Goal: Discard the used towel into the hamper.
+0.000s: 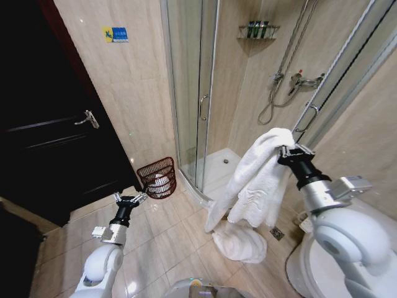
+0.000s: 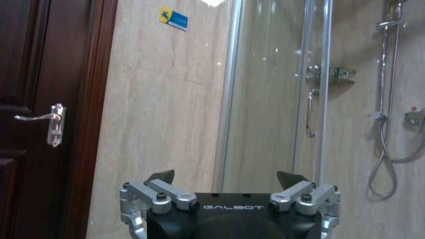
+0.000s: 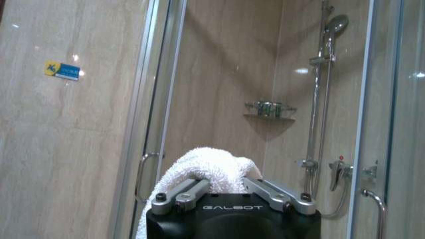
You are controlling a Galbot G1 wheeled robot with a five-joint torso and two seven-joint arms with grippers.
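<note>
From our head we look down across the bathroom floor (image 1: 167,242). Both wrist cameras sit close behind their grippers, facing the shower (image 2: 279,89); all three share its glass door (image 3: 156,99).

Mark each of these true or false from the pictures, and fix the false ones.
1. The right claw grips the white towel. True.
2. The towel hangs clear of the floor. False: its lower end lies bunched on the tiles.
3. The hamper stands on the floor beside the shower's glass door. True.
4. The left claw holds the hamper's rim. False: it is open, holds nothing, and is short of the hamper.
5. The dark door stands wide open. False: it is closed.
</note>
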